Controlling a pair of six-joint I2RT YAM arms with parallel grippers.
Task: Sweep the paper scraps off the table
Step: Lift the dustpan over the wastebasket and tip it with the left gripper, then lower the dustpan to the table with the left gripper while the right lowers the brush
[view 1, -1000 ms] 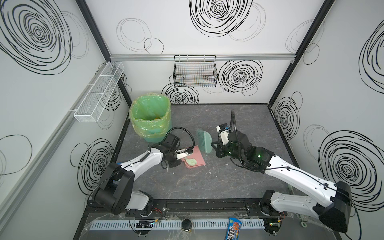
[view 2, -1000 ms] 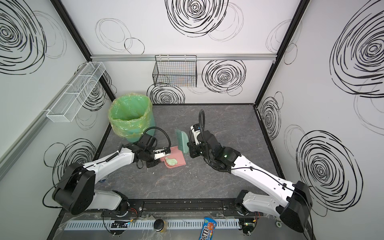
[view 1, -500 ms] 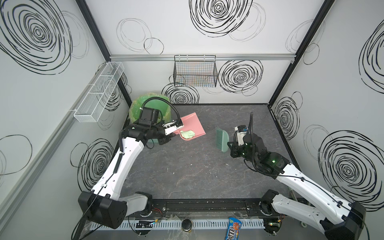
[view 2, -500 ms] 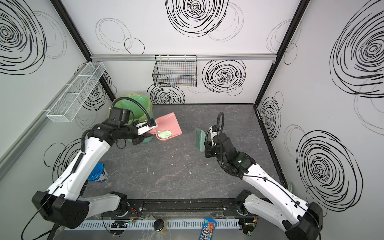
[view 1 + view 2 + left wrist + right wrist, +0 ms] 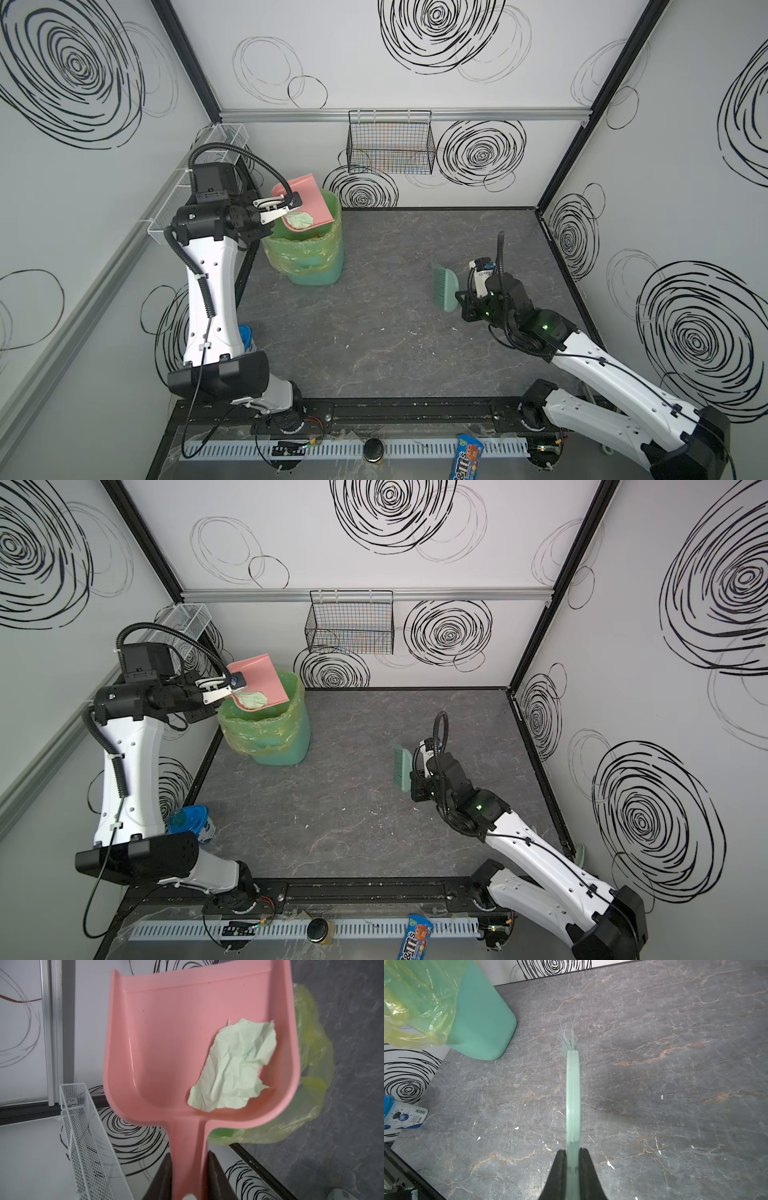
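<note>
- The left gripper (image 5: 279, 206) is closed narrowly on the handle of the pink dustpan (image 5: 311, 198), which hangs tilted above the green bin (image 5: 318, 268) in both top views. The white mesh shelf (image 5: 83, 1126) sits near the handle in the left wrist view, so a wide roll of the wrist may knock the pan or the arm against it.
- The handle is smooth and slim. A quick tip may let it twist between the jaws, and the pan then empties off target.
- One pale green paper scrap (image 5: 234, 1066) lies in the pan's rear corner, against a side wall and near the handle. It is thin and light, so it may cling to the plastic when the pan tips, or flutter past the rim and land on the table (image 5: 374, 332) or behind the bin.
- The loose yellow-green liner (image 5: 291, 249) bulges over the bin's rim. If the pan's lip catches it, the bag may drag or the bin may shift.
- No other wads show on the table, only tiny pale specks (image 5: 517, 1128), too small to tell whether they are paper. They may get left behind.
- The right gripper (image 5: 572, 1153) is clamped fully on the green brush (image 5: 573, 1095), well apart from the bin. I cannot tell whether the bristles touch the table. A careless stroke may scatter the specks.
</note>
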